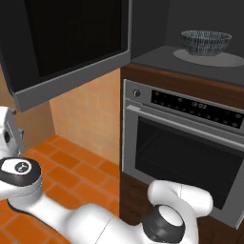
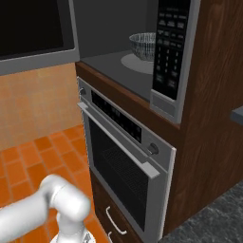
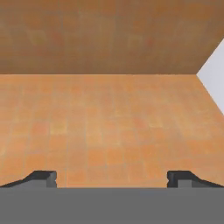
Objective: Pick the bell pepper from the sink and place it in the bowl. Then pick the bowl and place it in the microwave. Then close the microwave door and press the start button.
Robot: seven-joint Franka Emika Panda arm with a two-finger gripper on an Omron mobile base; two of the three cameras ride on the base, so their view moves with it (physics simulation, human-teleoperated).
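The bowl (image 1: 206, 42) (image 2: 142, 45), dark and streaked outside, stands upright on the round turntable plate (image 1: 224, 58) inside the microwave (image 1: 157, 52). I cannot see into the bowl, so the bell pepper is hidden; the sink is out of view. The microwave door (image 1: 66, 43) (image 2: 33, 33) stands swung wide open to the left. The microwave's button panel (image 2: 168, 47) faces front on the right. In the hand view my gripper (image 3: 112, 178) is open, its fingertips (image 3: 43, 177) far apart with nothing between them, facing two orange-brown walls, away from the microwave.
A wall oven (image 1: 186, 143) (image 2: 118, 156) with a bar handle and glass door sits right under the microwave, set in brown wood cabinets (image 2: 209, 142). A dark speckled counter (image 2: 213, 218) lies at lower right. Orange tile floor (image 1: 71, 167) spreads to the left below the open door.
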